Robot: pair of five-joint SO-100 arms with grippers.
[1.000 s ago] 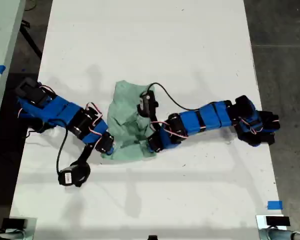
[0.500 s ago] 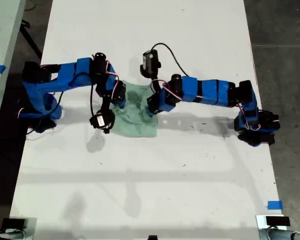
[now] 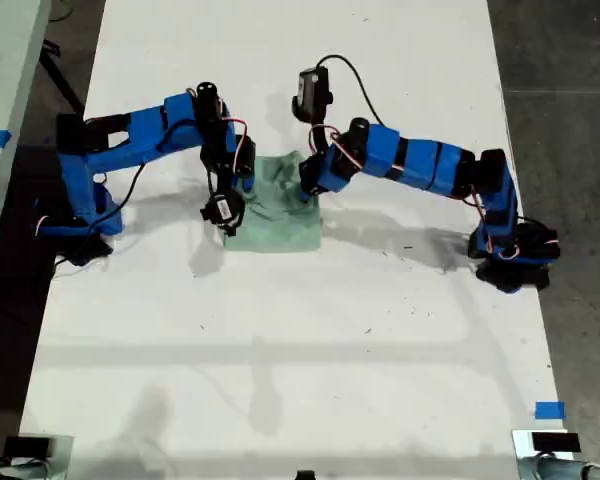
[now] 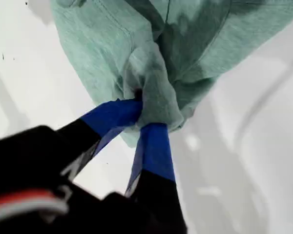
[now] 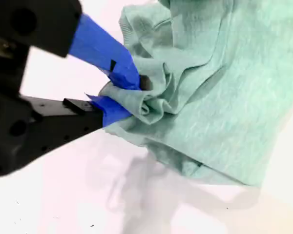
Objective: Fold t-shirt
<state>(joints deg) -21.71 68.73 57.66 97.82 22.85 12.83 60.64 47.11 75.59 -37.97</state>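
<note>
- The soft, pale mint-green cloth t-shirt (image 3: 276, 210) is bunched between our two blue arms, above the middle of the white table (image 3: 300, 340) in the exterior view.
- Our first gripper (image 4: 145, 118) has its blue-taped jaws pinched together on a gathered fold of the shirt's edge.
- Our second gripper (image 5: 121, 95) is likewise clamped on a crumpled bunch of the fabric.
- We cannot tell from the wrist views which arm is which in the exterior view.

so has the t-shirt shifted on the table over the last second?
Yes. The t-shirt has moved toward the exterior view's top, away from the blue tape mark on the table.
</note>
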